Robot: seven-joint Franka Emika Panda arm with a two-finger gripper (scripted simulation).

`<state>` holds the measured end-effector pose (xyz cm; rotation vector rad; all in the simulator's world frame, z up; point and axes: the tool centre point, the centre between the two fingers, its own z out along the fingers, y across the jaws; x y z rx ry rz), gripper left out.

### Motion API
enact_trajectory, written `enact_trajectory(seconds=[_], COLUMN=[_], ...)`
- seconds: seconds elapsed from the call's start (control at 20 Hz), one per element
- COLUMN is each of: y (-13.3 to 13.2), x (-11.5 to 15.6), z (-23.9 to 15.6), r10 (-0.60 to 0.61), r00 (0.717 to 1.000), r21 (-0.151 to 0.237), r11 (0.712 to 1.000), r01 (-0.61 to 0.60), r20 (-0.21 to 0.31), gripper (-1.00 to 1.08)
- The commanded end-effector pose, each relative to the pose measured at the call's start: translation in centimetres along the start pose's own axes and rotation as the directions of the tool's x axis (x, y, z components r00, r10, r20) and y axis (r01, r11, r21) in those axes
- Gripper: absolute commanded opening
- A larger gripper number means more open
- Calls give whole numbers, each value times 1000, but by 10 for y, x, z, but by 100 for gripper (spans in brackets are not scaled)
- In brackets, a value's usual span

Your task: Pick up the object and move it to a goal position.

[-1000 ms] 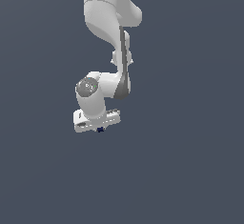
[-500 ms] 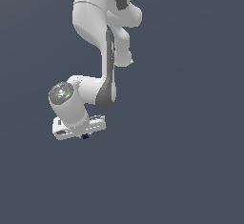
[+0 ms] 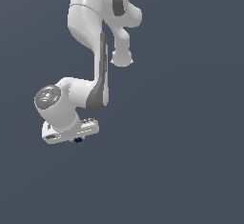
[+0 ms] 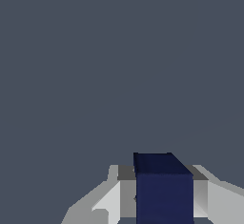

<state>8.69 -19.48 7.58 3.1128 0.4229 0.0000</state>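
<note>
Your jaws are closed on the object [image 4: 164,189] — the dark navy block sits clamped between the two pale fingers [image 4: 110,200]. From the exterior view you see it as a tiny dark speck [image 3: 77,140] under the white gripper [image 3: 76,137] — the arm [image 3: 90,23] hangs above, against plain grey.

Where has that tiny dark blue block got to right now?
The dark blue block sits in the exterior view's lower left, tucked under the white gripper. In the wrist view it fills the space between the jaws, which are closed on it.
</note>
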Motion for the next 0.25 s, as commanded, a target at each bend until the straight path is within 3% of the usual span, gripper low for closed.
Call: enact_trajectory(seconds=[0.0,0.2], y=[3,4], x=[2,3], z=[-1,-1], r10=[-1,-1], r00=[1000,1000], r21=[0,0], r11=[1000,1000], r01=[1,1], r20=[0,0], gripper=[-100,-100])
